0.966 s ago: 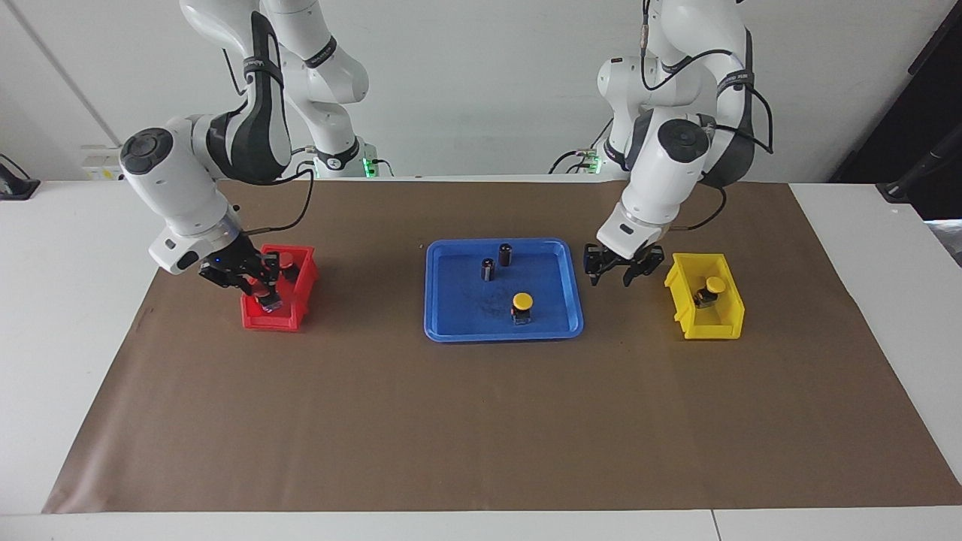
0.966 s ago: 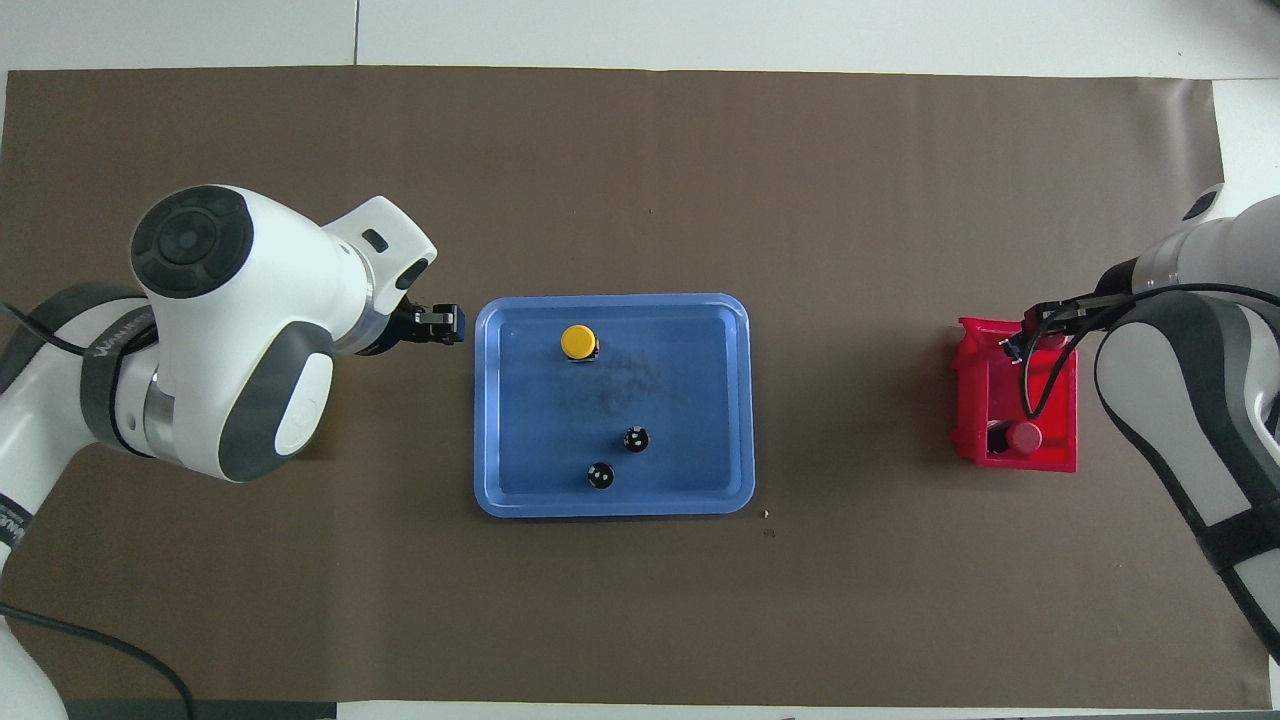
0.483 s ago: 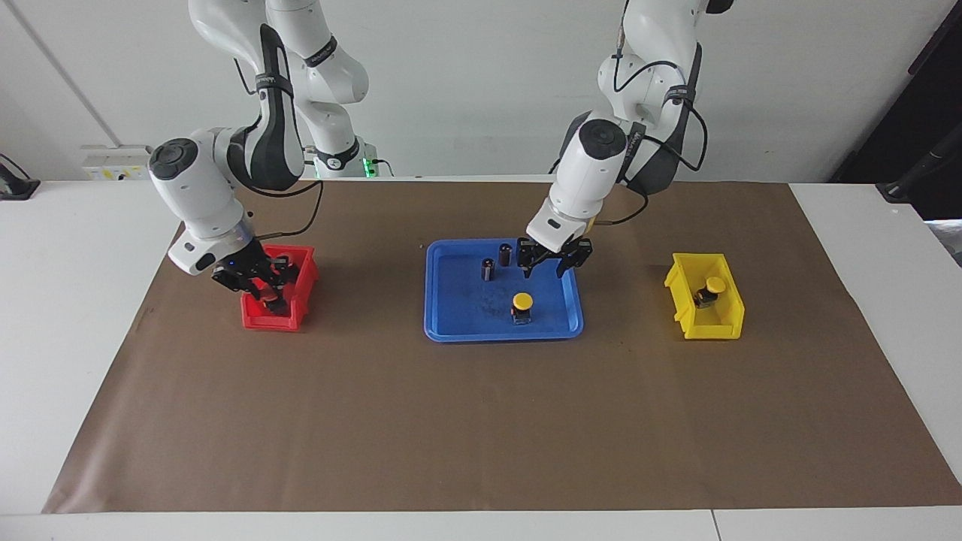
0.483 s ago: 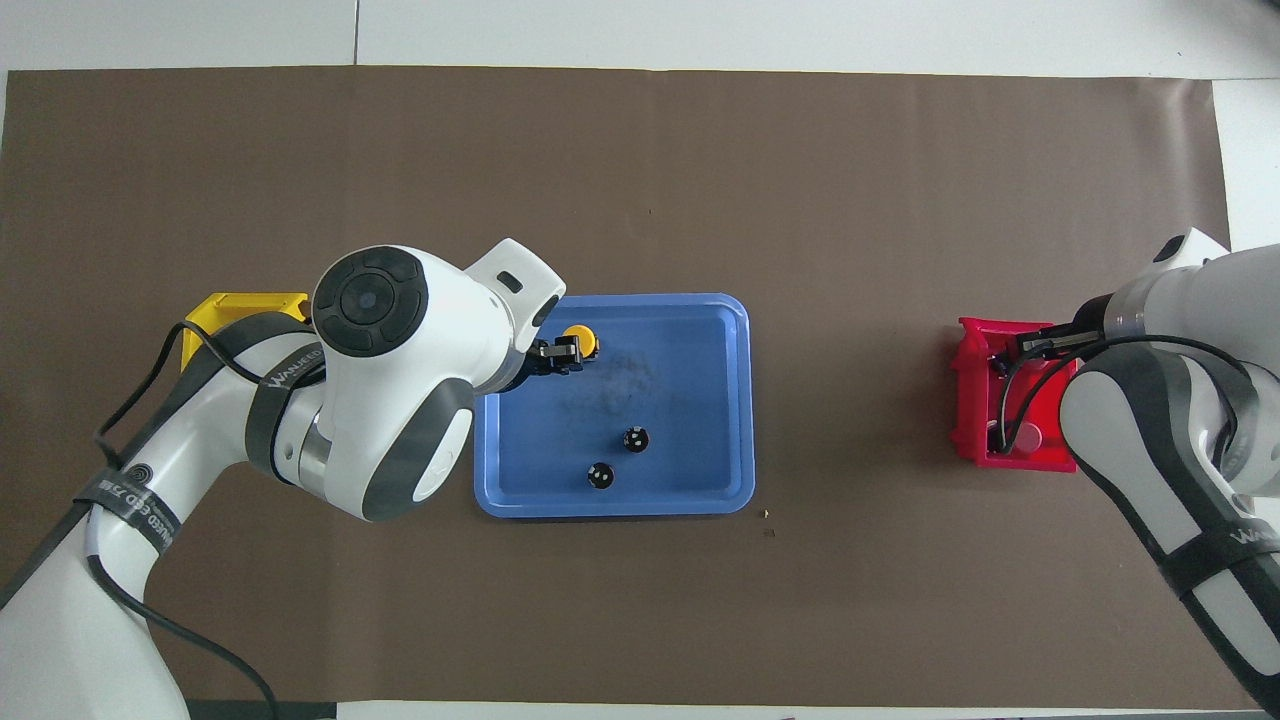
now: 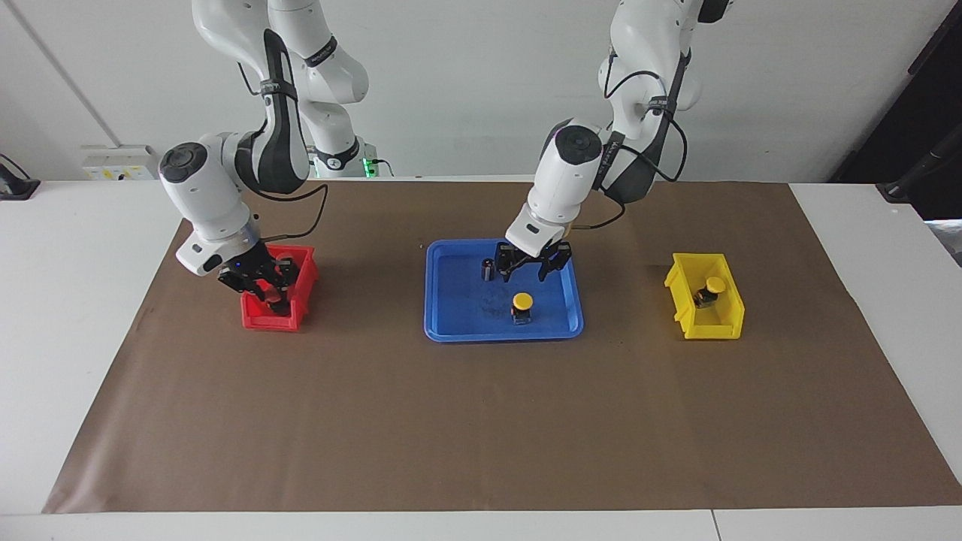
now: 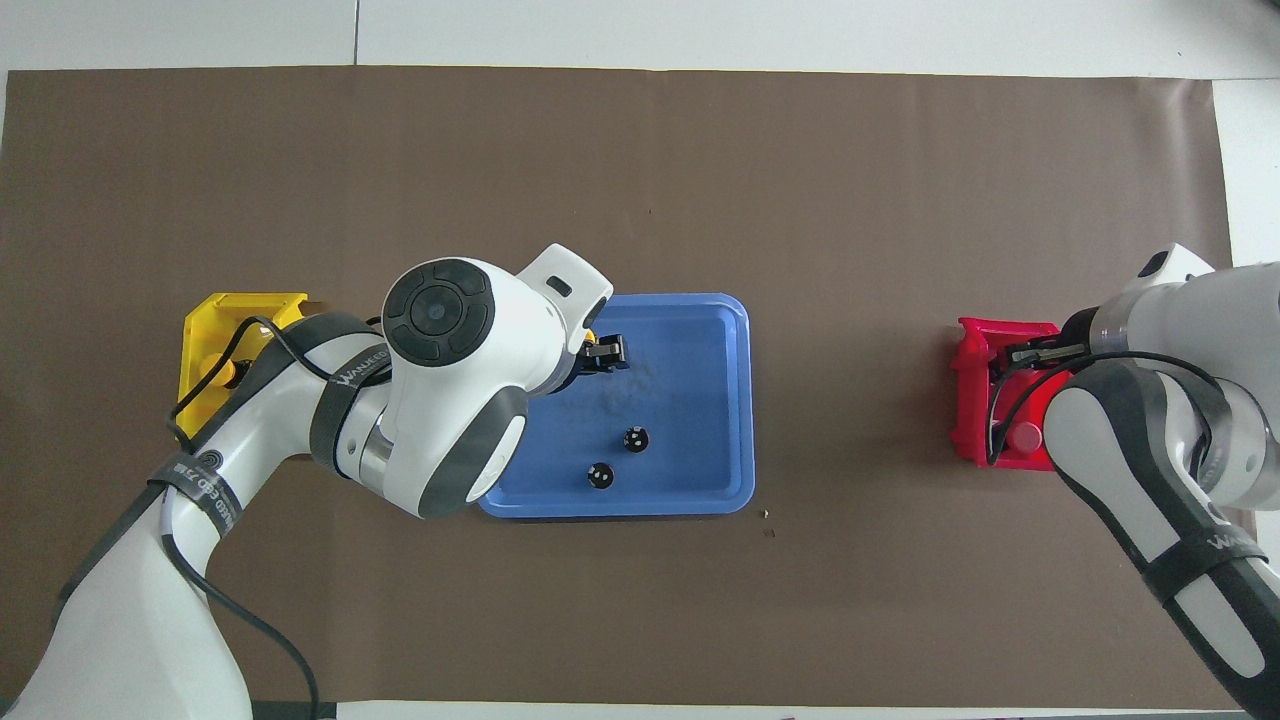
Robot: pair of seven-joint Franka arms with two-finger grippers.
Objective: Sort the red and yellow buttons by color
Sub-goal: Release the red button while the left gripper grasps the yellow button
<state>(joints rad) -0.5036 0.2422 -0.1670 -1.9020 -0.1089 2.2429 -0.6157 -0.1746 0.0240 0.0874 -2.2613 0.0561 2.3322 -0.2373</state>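
One yellow button (image 5: pixel 521 303) stands in the blue tray (image 5: pixel 451 319); in the overhead view my left arm hides most of it. My left gripper (image 5: pixel 524 275) is open and hangs over the tray just above this button, clear of it, and shows in the overhead view (image 6: pixel 605 352). A second yellow button (image 5: pixel 714 286) lies in the yellow bin (image 5: pixel 725 324). My right gripper (image 5: pixel 261 289) is inside the red bin (image 5: pixel 267 319), among red parts. One red button (image 6: pixel 1025 437) shows in that bin; the other is hidden.
Two dark capless cylinders (image 6: pixel 635 438) (image 6: pixel 600 476) stand in the tray, nearer to the robots than the yellow button. Brown paper (image 5: pixel 481 421) covers the table. The bins sit at either end of the tray.
My left gripper has swung from between the tray and the yellow bin to over the tray, above the yellow button. My right arm has gone down a little in the red bin.
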